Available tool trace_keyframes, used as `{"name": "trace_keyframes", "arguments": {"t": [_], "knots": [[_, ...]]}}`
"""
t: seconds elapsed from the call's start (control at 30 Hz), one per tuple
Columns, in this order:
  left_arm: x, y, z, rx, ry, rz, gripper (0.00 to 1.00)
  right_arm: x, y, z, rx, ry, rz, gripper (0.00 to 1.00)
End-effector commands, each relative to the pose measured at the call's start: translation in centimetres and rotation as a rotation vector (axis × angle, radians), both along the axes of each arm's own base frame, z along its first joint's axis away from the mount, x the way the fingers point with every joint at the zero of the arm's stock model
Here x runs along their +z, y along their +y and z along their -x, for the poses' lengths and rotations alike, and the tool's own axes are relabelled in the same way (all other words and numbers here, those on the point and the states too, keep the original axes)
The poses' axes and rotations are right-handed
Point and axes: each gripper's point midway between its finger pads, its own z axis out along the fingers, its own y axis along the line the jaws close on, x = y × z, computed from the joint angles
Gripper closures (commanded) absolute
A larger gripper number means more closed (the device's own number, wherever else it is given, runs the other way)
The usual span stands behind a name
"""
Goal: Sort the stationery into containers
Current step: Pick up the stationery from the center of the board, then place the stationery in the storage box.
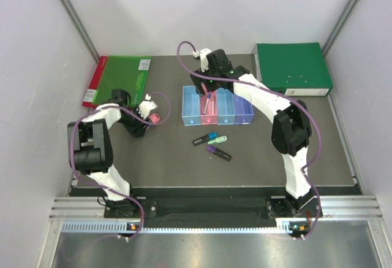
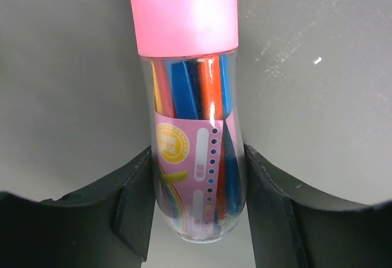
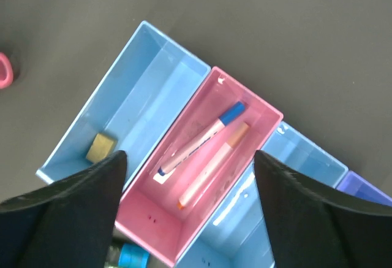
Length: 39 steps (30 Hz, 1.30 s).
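Left wrist view shows left tool (image 2: 197, 210) clamped on stubby pink-capped piece (image 2: 195, 127), a clear tube of coloured pens, fingers (image 2: 131, 203) pressing both sides; judged step: carry it to containers (image 1: 217, 107). Right wrist view shows right tool (image 3: 187, 185) spread wide, holding nothing, above pink bin (image 3: 211, 176) with white-blue pen (image 3: 199, 140) and pink-white pen (image 3: 214, 165) inside; light blue bin (image 3: 131, 105) holds small yellowish block (image 3: 100, 148). Should keep grip firm, since round tube probably slips; lift clear of tabletop (image 1: 165, 164); wait for right arm to leave. Three pens (image 1: 212, 145) lie loose near the bins.
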Motion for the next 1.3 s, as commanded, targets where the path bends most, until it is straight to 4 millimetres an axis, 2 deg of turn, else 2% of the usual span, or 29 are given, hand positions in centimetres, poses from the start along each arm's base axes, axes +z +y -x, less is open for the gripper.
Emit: {"name": "trace_keyframes", "arguments": {"t": [0.0,0.03,0.07,0.13,0.17,0.23,0.27,0.33,0.4,0.43,0.5,0.53,0.57,0.63,0.77,0.97,1.27], "knots": [[2.0,-0.6,0.5,-0.024,-0.023,0.025,1.00,6.2,0.1,2.1,0.057,-0.098,-0.055,0.11],[2.7,-0.7,0.5,-0.027,-0.041,0.027,1.00,6.3,-0.2,2.5,0.061,-0.094,-0.053,0.08],[4.4,-1.0,0.2,-0.038,-0.087,0.031,1.00,7.0,-0.6,3.2,0.067,-0.097,-0.060,0.03],[6.2,-1.4,0.3,-0.066,-0.136,0.034,1.00,7.3,-0.6,4.8,0.118,-0.069,-0.071,0.00],[8.1,-1.7,0.3,-0.089,-0.195,0.031,1.00,7.5,-0.6,5.6,0.145,-0.055,-0.079,0.00],[10.3,-2.8,0.4,-0.149,-0.274,0.055,1.00,8.6,0.1,8.1,0.260,-0.002,-0.134,0.01],[12.4,-3.5,0.6,-0.177,-0.348,0.068,1.00,9.8,0.9,9.7,0.337,0.020,-0.189,0.00],[16.1,-5.4,0.7,-0.248,-0.486,0.111,1.00,10.9,1.3,11.3,0.408,0.051,-0.241,0.00],[18.5,-7.0,0.8,-0.283,-0.565,0.131,1.00,12.7,2.2,13.3,0.497,0.080,-0.318,0.00],[20.6,-8.9,1.1,-0.337,-0.636,0.144,1.00,13.2,2.5,13.9,0.523,0.086,-0.340,0.00],[22.4,-10.6,1.5,-0.383,-0.686,0.149,1.00,14.5,2.9,14.8,0.557,0.083,-0.370,0.00],[23.9,-12.6,2.2,-0.438,-0.729,0.165,1.00,14.8,3.0,14.9,0.566,0.079,-0.375,0.00],[24.7,-13.4,2.4,-0.457,-0.749,0.174,1.00,15.3,3.1,14.9,0.572,0.066,-0.382,0.00],[26.0,-15.4,2.9,-0.493,-0.772,0.174,1.00,16.2,3.4,15.2,0.588,0.052,-0.399,0.01],[27.1,-17.3,2.6,-0.521,-0.805,0.156,1.00,18.1,3.8,17.0,0.654,0.036,-0.438,0.00],[27.4,-19.0,1.8,-0.541,-0.823,0.129,1.00,18.0,3.5,19.5,0.706,0.047,-0.428,0.00],[27.9,-20.6,1.5,-0.559,-0.858,0.147,1.00,16.9,3.0,19.7,0.691,0.050,-0.407,0.00]]}}
